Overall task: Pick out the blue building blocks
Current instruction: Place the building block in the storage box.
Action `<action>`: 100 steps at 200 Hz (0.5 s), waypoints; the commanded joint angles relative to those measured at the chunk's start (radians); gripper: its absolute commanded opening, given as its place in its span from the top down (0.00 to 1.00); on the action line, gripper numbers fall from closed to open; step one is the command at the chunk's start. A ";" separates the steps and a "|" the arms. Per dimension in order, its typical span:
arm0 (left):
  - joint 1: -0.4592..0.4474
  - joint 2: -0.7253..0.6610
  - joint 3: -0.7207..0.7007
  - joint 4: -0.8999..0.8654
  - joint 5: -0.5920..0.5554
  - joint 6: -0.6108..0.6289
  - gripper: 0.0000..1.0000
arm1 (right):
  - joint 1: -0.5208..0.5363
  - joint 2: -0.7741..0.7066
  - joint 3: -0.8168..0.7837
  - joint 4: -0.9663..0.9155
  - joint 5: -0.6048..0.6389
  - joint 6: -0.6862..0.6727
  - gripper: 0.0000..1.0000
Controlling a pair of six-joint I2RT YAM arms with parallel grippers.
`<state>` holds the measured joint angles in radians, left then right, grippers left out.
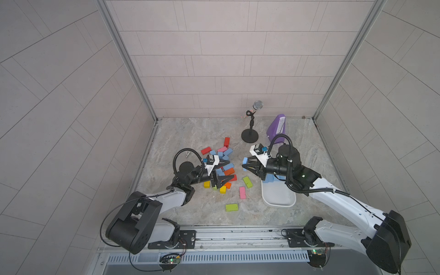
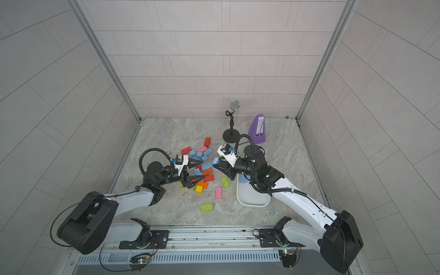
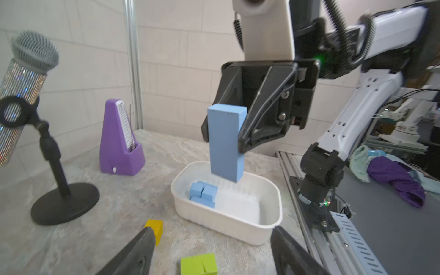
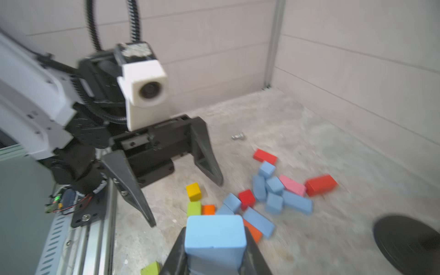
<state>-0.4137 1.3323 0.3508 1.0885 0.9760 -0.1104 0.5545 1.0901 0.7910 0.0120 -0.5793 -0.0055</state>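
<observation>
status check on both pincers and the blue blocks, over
Left pincer open, empty, over the pile. Right pincer shut on blue brick, held upright, short of white tray. Few blue blocks in tray, more in pile. Nothing blocking.

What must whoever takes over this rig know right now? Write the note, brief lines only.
Left hand: open, empty, above the mixed pile.
Right hand: shut on one oblong blue block, raised off the table between the pile and the white tray, not yet released.
Done: a few blue blocks lie in the tray.
Left: drop the held block into the tray, then fetch the several loose blue blocks lying among the red, pink, orange, yellow and green ones.
</observation>
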 commanded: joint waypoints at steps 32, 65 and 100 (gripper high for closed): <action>-0.004 0.007 0.130 -0.435 -0.216 0.150 0.19 | -0.270 0.073 -0.018 -0.438 0.247 0.292 0.99; -0.004 0.016 0.137 -0.443 -0.192 0.162 0.19 | -0.281 0.150 -0.005 -0.474 0.367 0.338 0.97; -0.004 0.016 0.134 -0.441 -0.169 0.163 0.19 | -0.282 0.270 0.042 -0.465 0.301 0.391 0.95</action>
<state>-0.4137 1.3434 0.4713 0.6655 0.7902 0.0277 0.2699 1.3025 0.7929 -0.4282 -0.2729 0.3202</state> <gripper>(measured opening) 0.811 0.293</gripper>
